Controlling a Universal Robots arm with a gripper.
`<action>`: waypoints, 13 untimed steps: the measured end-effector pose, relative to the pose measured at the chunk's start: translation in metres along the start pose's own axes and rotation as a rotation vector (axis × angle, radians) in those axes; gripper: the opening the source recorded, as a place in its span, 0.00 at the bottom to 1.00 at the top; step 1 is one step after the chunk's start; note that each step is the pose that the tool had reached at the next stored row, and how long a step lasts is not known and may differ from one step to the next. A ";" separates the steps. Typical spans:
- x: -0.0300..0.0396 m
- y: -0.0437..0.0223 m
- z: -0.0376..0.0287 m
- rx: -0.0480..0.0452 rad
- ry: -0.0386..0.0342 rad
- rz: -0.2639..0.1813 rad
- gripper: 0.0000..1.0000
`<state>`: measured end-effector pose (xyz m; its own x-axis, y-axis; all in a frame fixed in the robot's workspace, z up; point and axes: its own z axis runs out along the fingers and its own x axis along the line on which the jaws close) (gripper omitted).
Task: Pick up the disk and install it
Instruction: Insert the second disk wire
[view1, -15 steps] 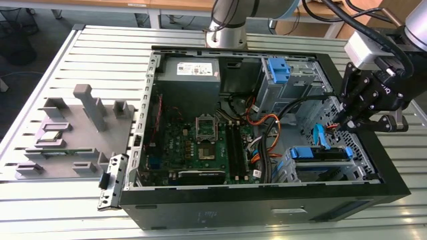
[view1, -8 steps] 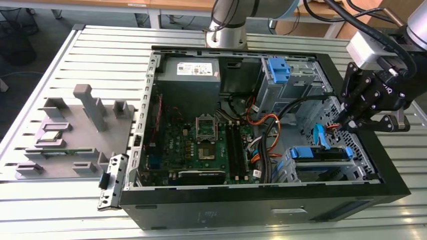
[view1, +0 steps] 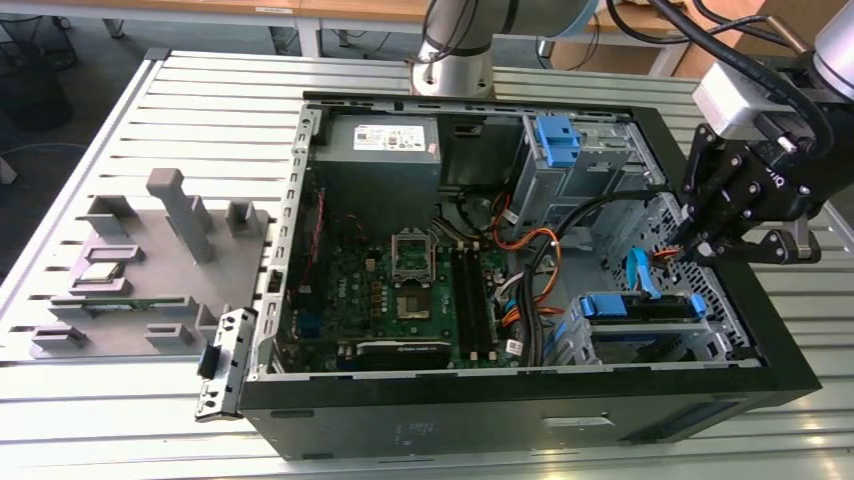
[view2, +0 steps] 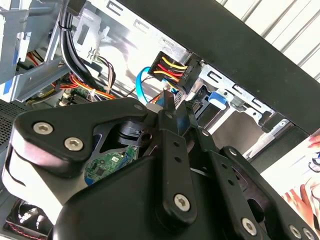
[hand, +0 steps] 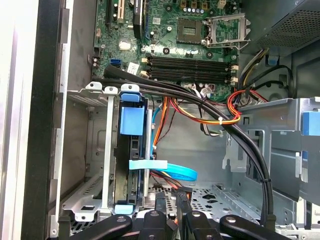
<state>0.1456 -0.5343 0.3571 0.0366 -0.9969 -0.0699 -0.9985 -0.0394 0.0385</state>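
The disk (view1: 641, 306) sits in the metal drive cage (hand: 100, 150) at the front corner of the open computer case, framed by its blue bracket. In the first wrist view the disk (hand: 134, 145) stands edge-on under a blue tab. My gripper (view1: 705, 252) hangs inside the case just beyond the cage, at the exterior view's right. Its fingers are pinched close together on a black power connector (view2: 172, 70) with yellow, red and black wires. In the first wrist view the gripper (hand: 172, 202) is beside the cage, apart from the disk. A blue data cable (hand: 172, 171) curls by the disk.
A thick black cable bundle (hand: 200, 97) and orange wires cross the case floor near the gripper. A grey power supply (view1: 380, 150) and a bare blue bracket (view1: 554, 140) sit at the far end, and the motherboard (view1: 400, 280) fills the middle. A grey fixture tray (view1: 147, 260) lies outside the case.
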 end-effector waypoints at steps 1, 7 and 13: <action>0.0000 0.0000 0.0000 0.0000 0.0000 0.000 0.25; 0.0001 -0.0010 -0.0001 -0.0041 -0.0001 0.000 0.31; 0.0000 -0.0030 -0.0008 -0.0209 -0.0009 0.001 0.31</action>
<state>0.1486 -0.5343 0.3578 0.0351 -0.9969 -0.0707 -0.9975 -0.0393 0.0594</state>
